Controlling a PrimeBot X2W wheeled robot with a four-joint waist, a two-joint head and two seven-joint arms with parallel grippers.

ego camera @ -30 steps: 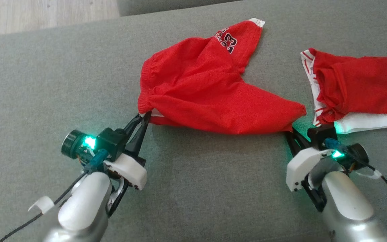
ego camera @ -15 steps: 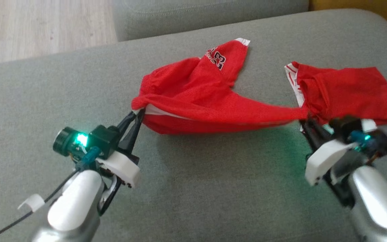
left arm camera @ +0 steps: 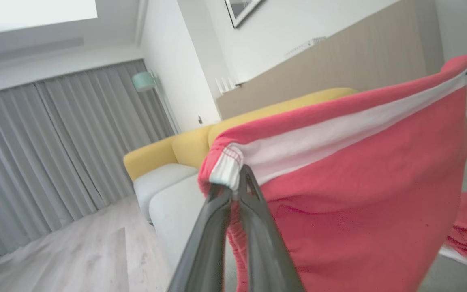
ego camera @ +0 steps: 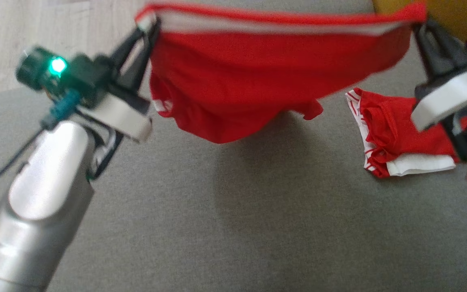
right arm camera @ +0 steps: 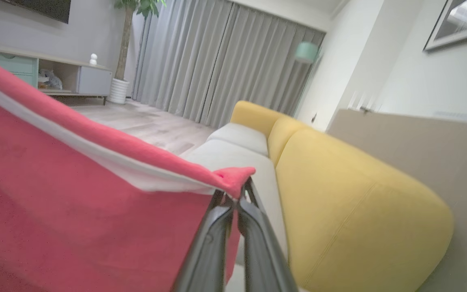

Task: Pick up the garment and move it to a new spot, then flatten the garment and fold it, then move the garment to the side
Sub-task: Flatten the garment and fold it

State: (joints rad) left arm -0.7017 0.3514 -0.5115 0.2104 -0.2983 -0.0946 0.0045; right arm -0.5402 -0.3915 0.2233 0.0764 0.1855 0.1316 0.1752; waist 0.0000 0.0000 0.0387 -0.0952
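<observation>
You have the red garment stretched taut in the air between both arms. Your left gripper is pinched tight on one white-banded corner, and your right gripper is clamped on the opposite corner. The cloth sags above the grey sofa cushion, where a second red piece lies folded, partly behind your right arm.

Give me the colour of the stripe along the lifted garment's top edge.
White stripe, on a red garment; clearest in the left wrist view.
</observation>
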